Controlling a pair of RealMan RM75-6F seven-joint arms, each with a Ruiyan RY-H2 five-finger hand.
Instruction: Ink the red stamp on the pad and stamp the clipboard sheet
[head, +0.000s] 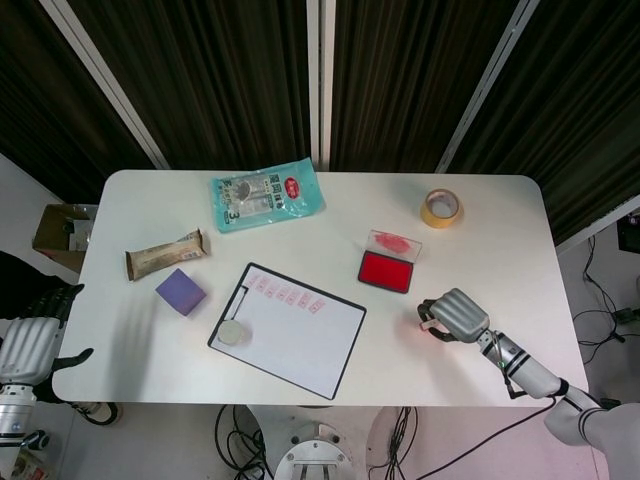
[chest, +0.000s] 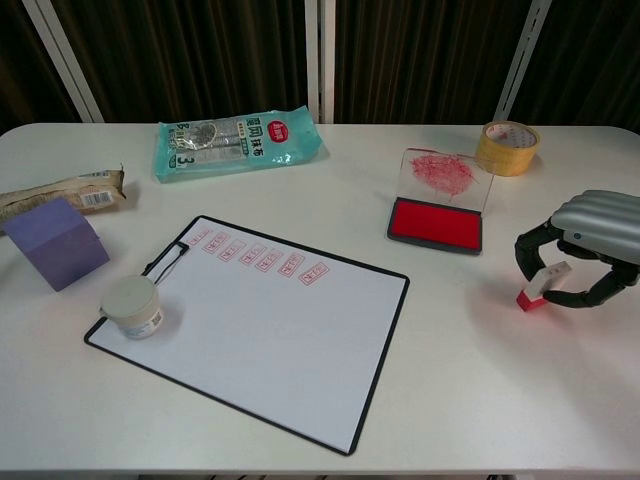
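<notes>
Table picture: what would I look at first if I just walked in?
Probably the bright red ink pad with its clear lid up, right of the middle of the white table. Just right of it, the robot's silver right hand holds a small red-tipped stamp low over the table. Next comes the black-edged clipboard, with a row of red stamp marks along its top.
</notes>
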